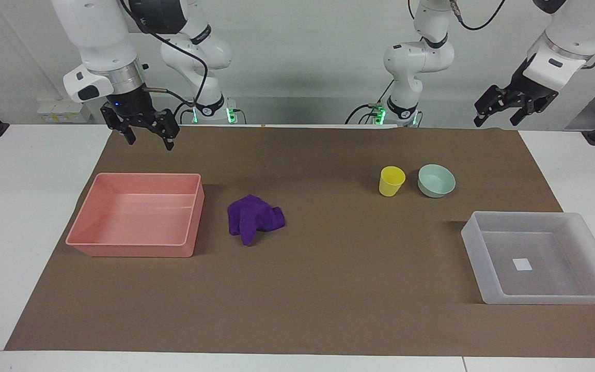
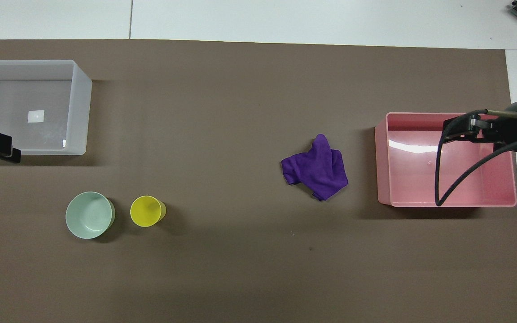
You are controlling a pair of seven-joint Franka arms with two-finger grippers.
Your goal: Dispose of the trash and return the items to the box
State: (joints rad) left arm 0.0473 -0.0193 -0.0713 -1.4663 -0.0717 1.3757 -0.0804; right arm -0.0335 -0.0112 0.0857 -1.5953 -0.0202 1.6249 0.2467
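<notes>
A white bench (image 1: 29,217) carries a broad brown mat (image 1: 328,289) that covers most of its top; a pale wall rises where the robots stand.

The purple cloth rag (image 1: 254,217) lies crumpled on the mat near the middle, just beside the pink tray (image 1: 137,248) but apart from it. Its folds run to a narrow corner that points away from the robots, so its long axis goes roughly nearer-to-farther. The pink tray sits toward the right arm's end.

The yellow cup (image 1: 391,181) stands upright, mouth up, close beside the mint-green bowl (image 1: 436,180), also mouth up; the two do not touch. Both are nearer to the robots than the translucent box (image 1: 483,248), which sits at the left arm's end with a white square label (image 1: 522,264) on its floor.

The right claw (image 1: 149,138) hangs in the air over the pink tray, fingers spread, gripping nothing. The left claw (image 1: 499,118) hangs raised over the mat at its own end, fingers parted and bare.
</notes>
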